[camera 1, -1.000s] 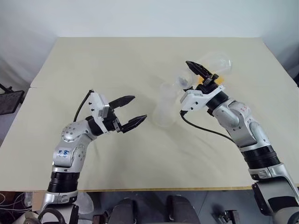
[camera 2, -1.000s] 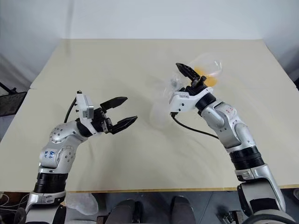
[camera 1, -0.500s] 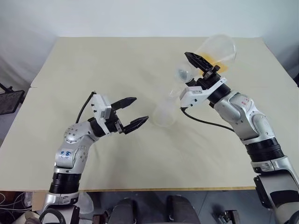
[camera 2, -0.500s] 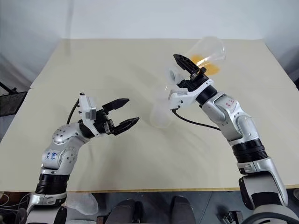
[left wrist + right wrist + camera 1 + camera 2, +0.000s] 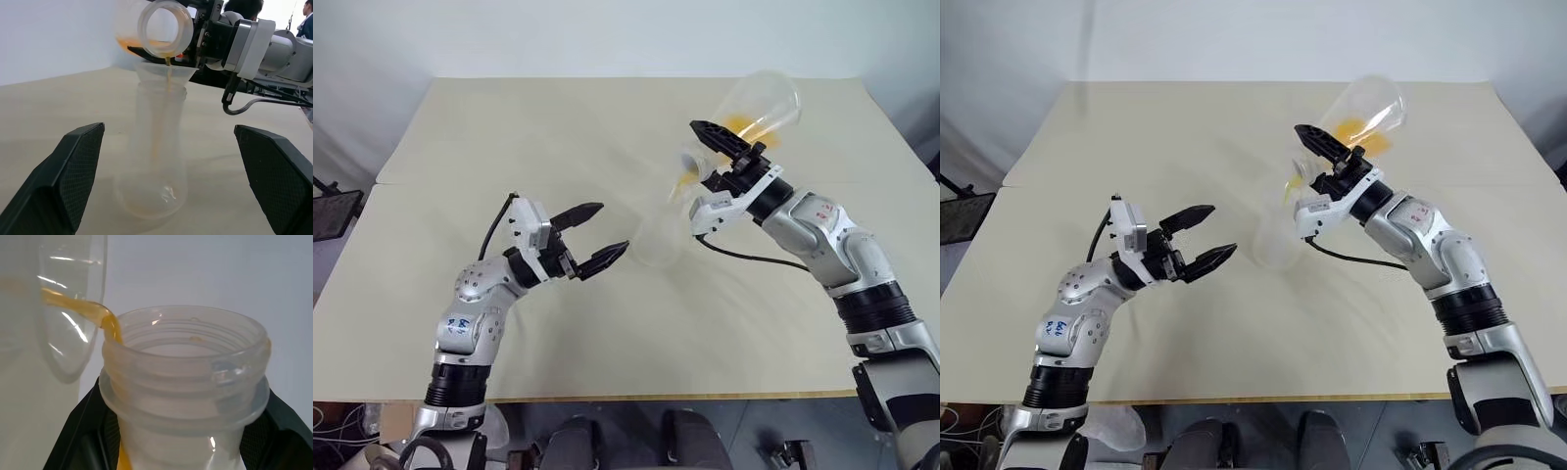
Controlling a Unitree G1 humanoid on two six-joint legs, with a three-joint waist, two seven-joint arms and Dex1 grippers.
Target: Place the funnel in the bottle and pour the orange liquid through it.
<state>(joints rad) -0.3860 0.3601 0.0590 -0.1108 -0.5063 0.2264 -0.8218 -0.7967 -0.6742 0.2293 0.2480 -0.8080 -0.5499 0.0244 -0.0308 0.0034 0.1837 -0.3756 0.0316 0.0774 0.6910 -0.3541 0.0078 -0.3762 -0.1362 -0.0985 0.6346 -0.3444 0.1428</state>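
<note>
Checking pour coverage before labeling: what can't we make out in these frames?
- Funnel spout: left wrist view, hidden inside the bottle neck.
- Liquid level in the bottle: head views, clear walls too faint; the left wrist view shows just a thin orange ring at the base.
- Right gripper contact on the flask: right wrist view, flask neck covers it.

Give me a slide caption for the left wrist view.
Right end effector tips a flask, pouring orange liquid through the funnel into the bottle.
</note>
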